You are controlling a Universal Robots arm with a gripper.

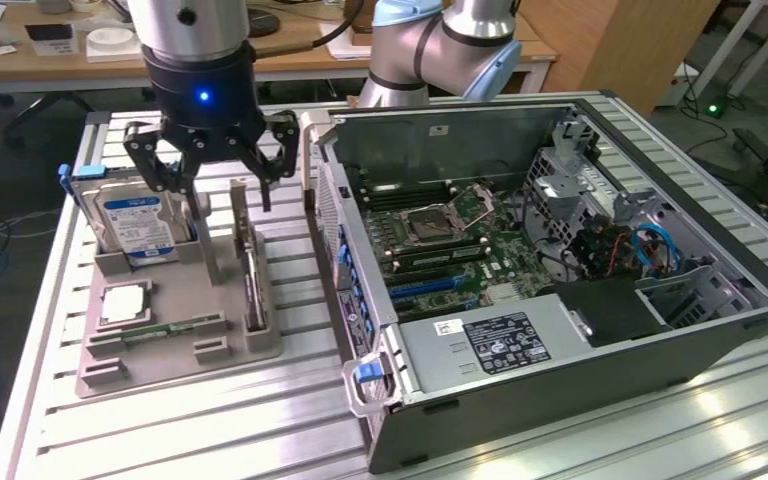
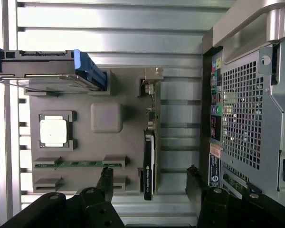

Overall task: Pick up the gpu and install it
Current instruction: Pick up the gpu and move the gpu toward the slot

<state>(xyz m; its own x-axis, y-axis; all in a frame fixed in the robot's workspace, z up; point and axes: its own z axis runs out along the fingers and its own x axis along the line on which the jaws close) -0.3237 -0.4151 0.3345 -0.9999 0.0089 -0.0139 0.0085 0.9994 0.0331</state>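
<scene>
- Slatted metal table [image 1: 157, 430] fills the lower part of the exterior view; we judge that its grooves are what keep the fixtures from sliding.
- At lower right lies the open computer case [image 1: 571, 390], set on its side so that the motherboard [image 1: 451, 245] faces up. We can make out the expansion slot among its parts.
- At centre left sits the grey parts tray [image 1: 184, 345]. It holds a processor chip [image 1: 125, 300] lying flat, and a memory stick [image 1: 171, 328] and a hard drive [image 1: 137, 225] standing upright.
- The gpu [image 1: 251, 280] stands on its long edge in a tray slot on the side nearest the case, untouched. This pose leaves its upper edge free for a grasp from above.
- The gripper [image 1: 221, 185] hovers over the card's middle with its jaws spread wide and empty. In the wrist view the fingers [image 2: 104, 183] straddle the card's line.
- The card's far end shows between the fingers, and the upper edge cuts off the arm. Desks beyond are cluttered and indistinct.
</scene>
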